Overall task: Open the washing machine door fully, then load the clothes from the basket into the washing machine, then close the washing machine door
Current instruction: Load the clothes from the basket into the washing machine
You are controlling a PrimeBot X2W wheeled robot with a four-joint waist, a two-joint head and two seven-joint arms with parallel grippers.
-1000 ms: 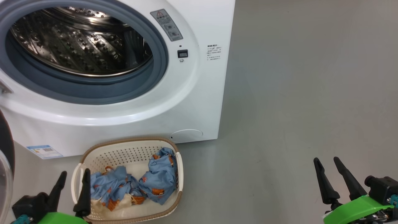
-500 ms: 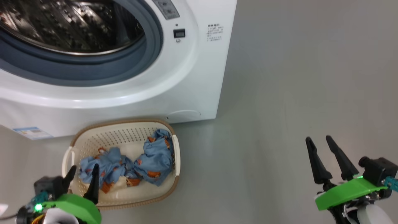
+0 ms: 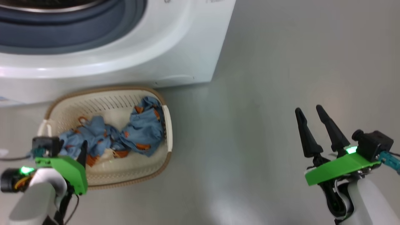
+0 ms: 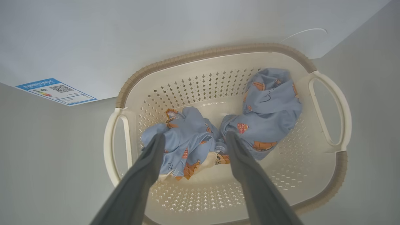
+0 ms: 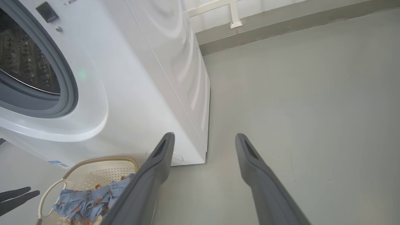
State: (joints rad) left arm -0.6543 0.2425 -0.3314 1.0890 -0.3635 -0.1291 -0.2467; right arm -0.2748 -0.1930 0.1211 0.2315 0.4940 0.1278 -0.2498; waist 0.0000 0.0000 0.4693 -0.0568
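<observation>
Grey floor (image 3: 265,93) surrounds the splayed right hand (image 3: 308,108); splayed left hand (image 4: 194,136) seemingly over clothes (image 4: 268,106) inside the basket (image 4: 218,51).

Light blue clothes (image 4: 268,103) bear orange-brown prints, perhaps animals; the basket (image 4: 218,51) is cream, brown-rimmed.

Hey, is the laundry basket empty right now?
No, the clothes lie as two light blue bundles inside the basket.

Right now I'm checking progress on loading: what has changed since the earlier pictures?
The head camera has tilted down, so the washing machine sits higher in view. The left gripper has moved in over the basket, open jaws framing the left bundle of the clothes, nothing gripped yet. Unchanged: clothes in basket, right gripper open over the floor.
</observation>
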